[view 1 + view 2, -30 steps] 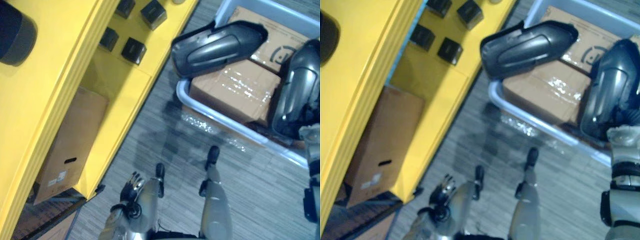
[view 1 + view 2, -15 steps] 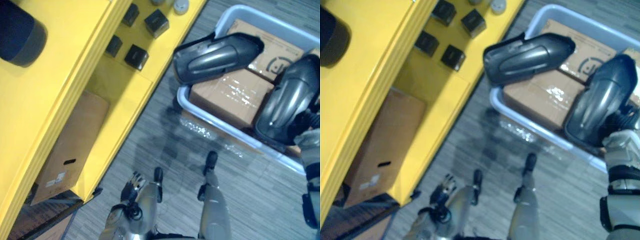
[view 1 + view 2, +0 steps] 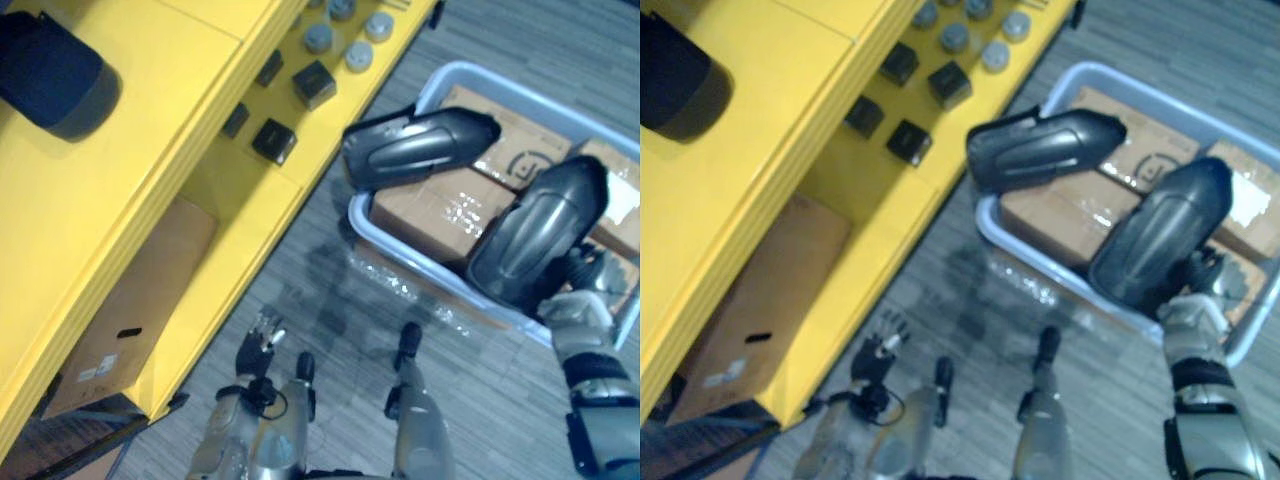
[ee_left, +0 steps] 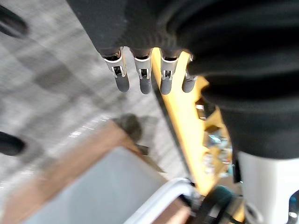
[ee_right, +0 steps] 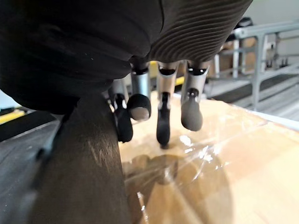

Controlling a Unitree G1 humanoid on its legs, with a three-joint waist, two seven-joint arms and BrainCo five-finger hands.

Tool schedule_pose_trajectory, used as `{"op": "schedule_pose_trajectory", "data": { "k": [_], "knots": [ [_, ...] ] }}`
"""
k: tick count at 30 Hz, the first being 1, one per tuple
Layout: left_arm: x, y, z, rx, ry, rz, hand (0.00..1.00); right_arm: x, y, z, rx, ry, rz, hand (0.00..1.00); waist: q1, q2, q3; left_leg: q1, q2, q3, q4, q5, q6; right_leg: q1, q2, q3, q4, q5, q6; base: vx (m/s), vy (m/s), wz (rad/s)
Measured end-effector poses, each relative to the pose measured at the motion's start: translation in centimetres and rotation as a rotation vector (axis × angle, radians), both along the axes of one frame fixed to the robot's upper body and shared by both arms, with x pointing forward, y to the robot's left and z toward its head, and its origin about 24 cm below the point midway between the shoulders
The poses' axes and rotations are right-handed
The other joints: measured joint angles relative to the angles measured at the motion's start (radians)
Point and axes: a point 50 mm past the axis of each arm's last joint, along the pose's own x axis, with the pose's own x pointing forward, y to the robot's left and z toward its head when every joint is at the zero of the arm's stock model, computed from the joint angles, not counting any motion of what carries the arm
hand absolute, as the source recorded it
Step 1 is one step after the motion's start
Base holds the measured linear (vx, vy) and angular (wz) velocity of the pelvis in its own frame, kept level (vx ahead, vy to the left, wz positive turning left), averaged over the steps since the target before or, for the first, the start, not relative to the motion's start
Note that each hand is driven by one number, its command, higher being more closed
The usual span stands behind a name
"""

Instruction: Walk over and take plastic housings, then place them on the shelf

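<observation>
Left eye view — two housings [image 3: 418, 148].

Dark object [image 3: 55, 80] cut off; perhaps housing.

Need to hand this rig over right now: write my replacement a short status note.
Right hand: curled on the lower end of one dark housing, held tilted over the grey bin.
Left hand: open, empty, low at the robot's side.
Second housing: lying across the cardboard boxes in the bin.
Done: one housing grasped.
Left: carry it to the yellow shelf, set it down, then fetch the second.
</observation>
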Motion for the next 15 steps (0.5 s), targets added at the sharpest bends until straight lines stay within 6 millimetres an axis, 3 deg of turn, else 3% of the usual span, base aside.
{"op": "schedule_pose_trajectory", "data": {
  "k": [8, 12, 15],
  "knots": [
    [0.7, 1.3, 4.3, 0.003, -0.152, 0.027, 0.0, -2.7, 3.1, -3.9, 0.087, -0.024, -0.017, 1.0, 0.01, -0.04, -0.096, 0.047, 0.014, 0.006, 0.012, -0.026, 0.001, 0.05, 0.012, 0.0, -0.001, -0.017, 0.007, 0.03, 0.005, -0.04],
    [0.7, 1.1, 5.3, -0.002, -0.177, 0.016, 0.0, -3.9, 3.2, -4.7, 0.098, -0.031, -0.066, 1.0, 0.012, -0.067, -0.139, 0.074, 0.022, 0.026, 0.013, -0.034, 0.0, 0.067, 0.016, 0.003, -0.001, -0.021, 0.006, 0.03, -0.002, -0.12],
    [0.7, 0.9, 5.8, 0.004, -0.186, -0.005, 0.0, -4.6, 2.7, -5.1, 0.096, -0.029, -0.102, 1.0, 0.011, -0.071, -0.147, 0.103, 0.028, 0.028, 0.012, -0.037, -0.004, 0.1, 0.017, 0.002, -0.001, -0.026, 0.003, 0.01, -0.013, -0.05]
  ]
}}
